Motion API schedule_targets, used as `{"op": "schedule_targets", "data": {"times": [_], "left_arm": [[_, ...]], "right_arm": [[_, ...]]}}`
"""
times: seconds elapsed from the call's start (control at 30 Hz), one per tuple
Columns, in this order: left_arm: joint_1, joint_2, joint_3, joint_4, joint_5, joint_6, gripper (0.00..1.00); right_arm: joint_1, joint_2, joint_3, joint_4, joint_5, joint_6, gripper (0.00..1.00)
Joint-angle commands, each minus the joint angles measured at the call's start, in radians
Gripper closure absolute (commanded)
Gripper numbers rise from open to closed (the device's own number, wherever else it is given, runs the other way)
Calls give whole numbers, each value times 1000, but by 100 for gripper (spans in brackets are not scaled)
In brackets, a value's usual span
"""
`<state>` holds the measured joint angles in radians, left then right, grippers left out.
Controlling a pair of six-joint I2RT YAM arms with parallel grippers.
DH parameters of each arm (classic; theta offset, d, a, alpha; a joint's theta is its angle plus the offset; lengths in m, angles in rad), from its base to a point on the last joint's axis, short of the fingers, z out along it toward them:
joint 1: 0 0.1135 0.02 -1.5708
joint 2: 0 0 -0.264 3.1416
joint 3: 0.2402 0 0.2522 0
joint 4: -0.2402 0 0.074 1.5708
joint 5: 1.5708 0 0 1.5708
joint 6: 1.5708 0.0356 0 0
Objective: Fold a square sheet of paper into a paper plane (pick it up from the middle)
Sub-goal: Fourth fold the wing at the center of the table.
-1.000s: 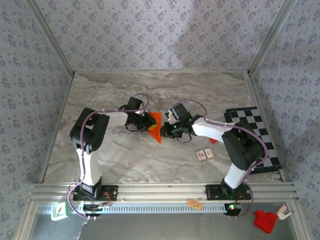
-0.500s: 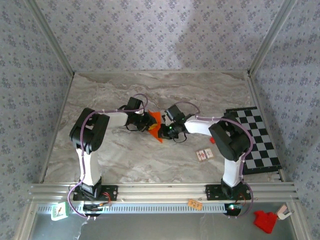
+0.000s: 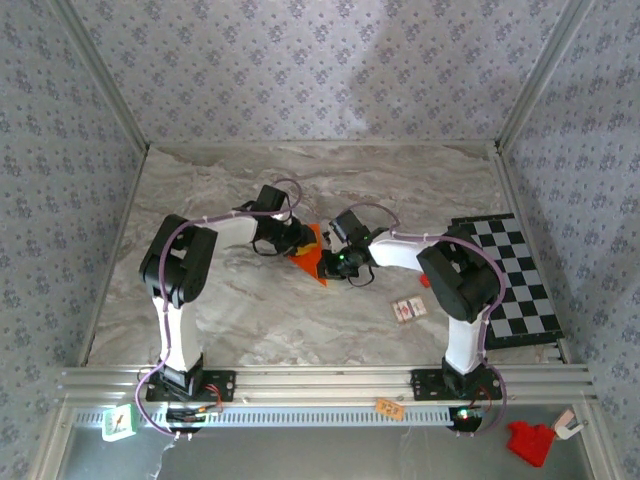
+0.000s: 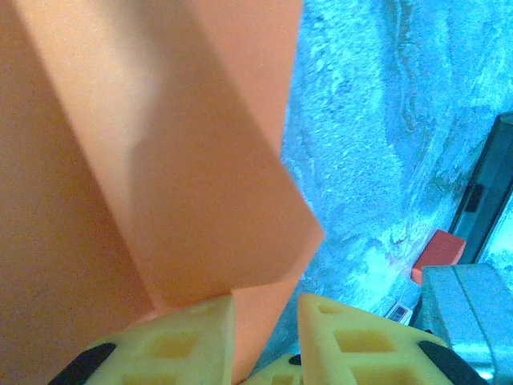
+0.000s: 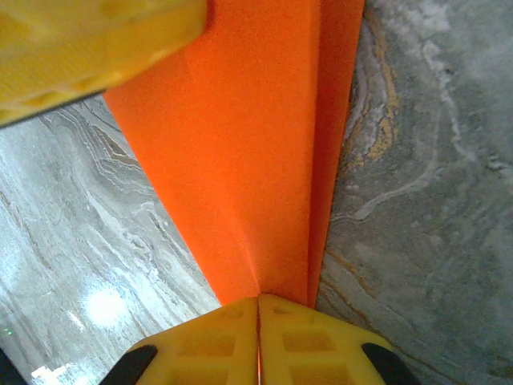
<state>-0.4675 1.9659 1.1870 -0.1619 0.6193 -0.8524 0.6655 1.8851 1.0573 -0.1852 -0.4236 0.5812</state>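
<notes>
Here, one orange paper sheet (image 3: 312, 262), two end effectors: right end effector (image 5: 258, 306) clamps its crease; left end effector (image 4: 266, 311) straddles an edge, slightly parted.

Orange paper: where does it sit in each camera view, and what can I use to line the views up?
Top external: orange paper near the middle of the marble table.
Left wrist: it covers the left and middle of the picture.
Right wrist: a wide band from the top edge down to bottom centre.
Shared landmark: the marble table, right of the paper in both wrist views.
</notes>
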Motion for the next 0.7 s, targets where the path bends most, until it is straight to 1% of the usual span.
{"op": "schedule_targets", "data": {"times": [0.0,0.2,0.47,0.67], "left_arm": [[-2,26,33,-28,20,69,73],[10,55,59,-44,-18,92,73],[23,99,72,-38,-34,118,73],[56,108,56,-30,-64,135,73]], "right_arm": [[-5,24,-44,-154,40,-33,90],[-6,25,-49,-161,41,-35,90],[-9,19,-62,-169,40,-29,90],[-10,12,-115,-164,49,2,90]]}}
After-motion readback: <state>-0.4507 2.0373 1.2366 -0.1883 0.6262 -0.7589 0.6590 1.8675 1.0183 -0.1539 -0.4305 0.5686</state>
